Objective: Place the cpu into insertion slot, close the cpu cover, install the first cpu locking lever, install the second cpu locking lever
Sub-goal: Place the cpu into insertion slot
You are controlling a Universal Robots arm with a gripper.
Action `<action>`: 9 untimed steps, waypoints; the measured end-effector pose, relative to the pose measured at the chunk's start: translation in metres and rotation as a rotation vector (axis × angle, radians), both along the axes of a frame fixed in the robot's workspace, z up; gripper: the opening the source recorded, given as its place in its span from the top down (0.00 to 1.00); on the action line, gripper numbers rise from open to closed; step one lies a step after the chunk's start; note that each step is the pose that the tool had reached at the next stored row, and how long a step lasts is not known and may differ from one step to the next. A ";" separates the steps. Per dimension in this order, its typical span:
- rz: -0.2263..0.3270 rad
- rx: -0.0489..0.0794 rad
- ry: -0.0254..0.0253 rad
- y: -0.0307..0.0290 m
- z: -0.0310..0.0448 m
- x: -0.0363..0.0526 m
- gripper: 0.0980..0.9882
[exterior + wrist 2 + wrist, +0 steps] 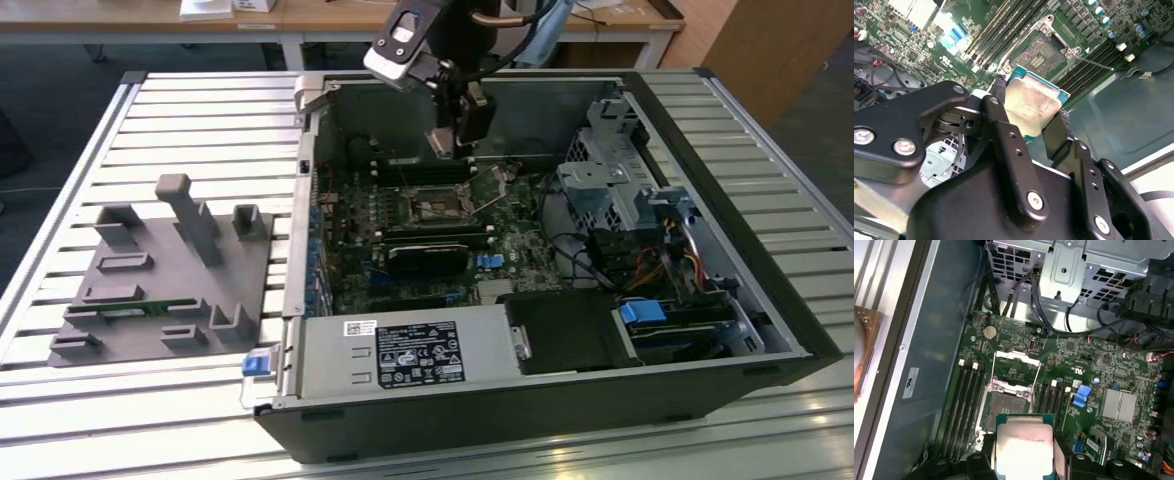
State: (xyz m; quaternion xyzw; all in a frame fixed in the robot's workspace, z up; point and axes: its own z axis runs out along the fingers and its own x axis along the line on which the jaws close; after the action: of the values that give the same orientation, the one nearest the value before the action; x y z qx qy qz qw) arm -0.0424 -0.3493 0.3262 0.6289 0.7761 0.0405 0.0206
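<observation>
Gripper [1030,111] fingers are clamped on two opposite edges of the cpu [1034,97], holding it with its silvery-beige top facing the cameras and its green rim showing around the metal. In the first wrist view the gripper [1025,452] carries the cpu [1024,440] in the air above the motherboard [1104,365], apart from it. In the exterior view the gripper [454,140] hangs inside the open computer case [400,425], above the far part of the board.

The insertion slot [1006,407] is bare, its dark contact field uncovered; it also shows in the second wrist view [1041,55] and in the exterior view [438,207]. The cpu cover [1015,367], a thin silver frame, is swung open and lies past the slot on the side nearer the round coin battery [989,331]. A thin metal locking lever [1096,64] stands out beside the slot, unlatched.

Rows of dark memory slots [966,400] run along both sides of the insertion slot. The case lies on its side on a slatted metal tabletop [200,110]. On the exterior view's left, beside the case, sits a grey parts holder [160,280] with upright posts.
</observation>
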 end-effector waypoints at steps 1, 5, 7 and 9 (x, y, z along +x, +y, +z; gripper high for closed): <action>-0.002 0.000 0.0000 0.0000 -0.0006 -0.0001 0.50; -0.012 0.000 0.0007 0.0000 -0.0029 -0.0003 0.50; -0.029 0.000 0.0009 0.0000 -0.0041 -0.0003 0.50; -0.059 0.000 0.0009 0.0001 -0.0055 -0.0003 0.50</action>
State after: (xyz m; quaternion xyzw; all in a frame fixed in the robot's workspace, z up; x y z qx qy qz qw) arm -0.0427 -0.3493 0.3206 0.6515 0.7573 0.0397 0.0214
